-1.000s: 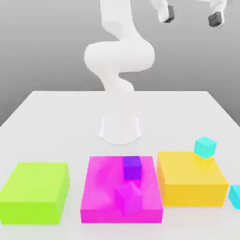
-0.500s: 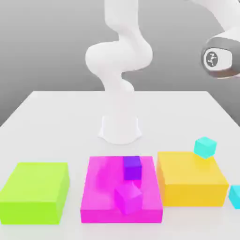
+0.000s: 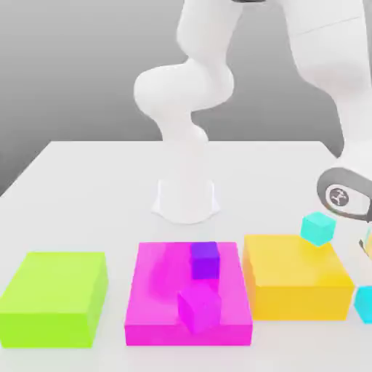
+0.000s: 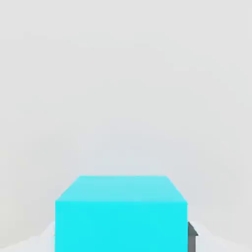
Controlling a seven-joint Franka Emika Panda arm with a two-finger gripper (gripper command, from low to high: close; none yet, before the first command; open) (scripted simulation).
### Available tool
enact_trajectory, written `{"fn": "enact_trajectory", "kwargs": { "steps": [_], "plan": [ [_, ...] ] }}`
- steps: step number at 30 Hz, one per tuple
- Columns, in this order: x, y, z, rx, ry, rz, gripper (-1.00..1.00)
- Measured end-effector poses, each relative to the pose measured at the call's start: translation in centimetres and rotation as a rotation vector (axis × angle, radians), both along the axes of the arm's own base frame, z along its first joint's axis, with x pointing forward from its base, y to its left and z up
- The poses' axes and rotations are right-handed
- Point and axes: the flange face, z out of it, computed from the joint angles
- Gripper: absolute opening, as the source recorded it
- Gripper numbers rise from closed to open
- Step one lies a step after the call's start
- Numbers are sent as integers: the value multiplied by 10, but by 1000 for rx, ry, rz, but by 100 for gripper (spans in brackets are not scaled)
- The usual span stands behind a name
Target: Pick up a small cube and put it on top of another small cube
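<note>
From here the gripper [image 4: 121, 241] looks narrowed onto the sky-blue cube [image 4: 120, 225], jaws against opposite sides; I take it for the one at the exterior view's right edge, by the yellow block [image 3: 296, 300]. I'd judge it light and stiff, hardly fragile, though its smooth faces might slip or twist under an off-centre pinch. Better to hold it squarely across two flat, opposite sides, underside free to settle on the purple cube [image 3: 205, 261].
</note>
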Motion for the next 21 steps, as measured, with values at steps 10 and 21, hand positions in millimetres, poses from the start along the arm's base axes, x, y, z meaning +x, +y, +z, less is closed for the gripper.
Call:
{"fn": "enact_trajectory", "kwargs": {
  "steps": [10, 21],
  "plan": [
    [15, -49, 94, 2, -48, -74, -100],
    [0, -212, 156, 21, -16, -680, -100]
  ]
}}
